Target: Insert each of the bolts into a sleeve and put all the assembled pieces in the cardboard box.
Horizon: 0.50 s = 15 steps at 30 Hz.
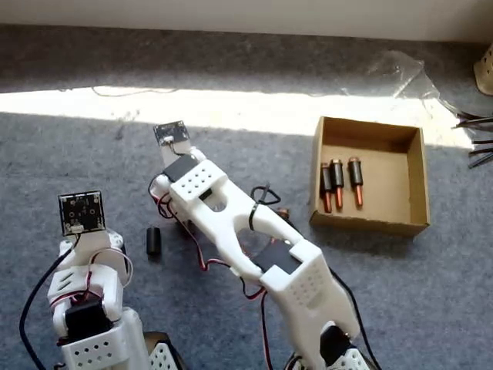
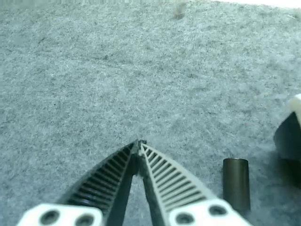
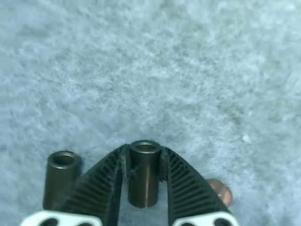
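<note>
My right gripper (image 3: pixel 144 151) is shut on a dark sleeve (image 3: pixel 144 179), held just above the grey carpet. A second dark sleeve (image 3: pixel 61 176) lies close beside it, and the copper end of a bolt (image 3: pixel 220 192) peeks out past the other finger. My left gripper (image 2: pixel 139 143) is shut with nothing in it, low over bare carpet, with a dark sleeve (image 2: pixel 236 183) lying off to its side. In the high view a sleeve (image 1: pixel 154 241) lies between the two arms. The cardboard box (image 1: pixel 414 173) at the right holds three assembled pieces (image 1: pixel 339 183).
The right arm (image 1: pixel 231 216) stretches diagonally across the middle of the carpet and hides what is under it. A clear plastic bag (image 1: pixel 400 73) lies behind the box. Dark cables (image 1: pixel 476 142) poke in at the right edge. Open carpet lies ahead of the left arm (image 1: pixel 85 254).
</note>
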Available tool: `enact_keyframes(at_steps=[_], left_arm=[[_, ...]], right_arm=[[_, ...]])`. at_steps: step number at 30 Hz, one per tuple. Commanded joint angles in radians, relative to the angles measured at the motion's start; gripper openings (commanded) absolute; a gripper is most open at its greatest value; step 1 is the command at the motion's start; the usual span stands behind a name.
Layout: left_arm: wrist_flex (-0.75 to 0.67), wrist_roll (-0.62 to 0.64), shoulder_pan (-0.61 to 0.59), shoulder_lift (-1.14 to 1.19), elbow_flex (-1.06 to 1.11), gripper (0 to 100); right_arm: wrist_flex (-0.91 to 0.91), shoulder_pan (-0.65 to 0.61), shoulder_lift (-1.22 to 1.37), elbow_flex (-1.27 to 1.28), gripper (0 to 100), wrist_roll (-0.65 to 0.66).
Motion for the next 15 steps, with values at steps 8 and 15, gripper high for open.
enact_keyframes(at_steps=[8, 15], left_arm=[[-0.032, -0.005, -0.007, -0.013, -0.002, 1], [-0.034, -0.005, -0.007, -0.013, -0.001, 1]], right_arm=[[0.384, 0.081, -0.025, -0.479, 0.4, 0.037], [0.535, 0.137, -0.028, -0.782, 0.4, 0.227]])
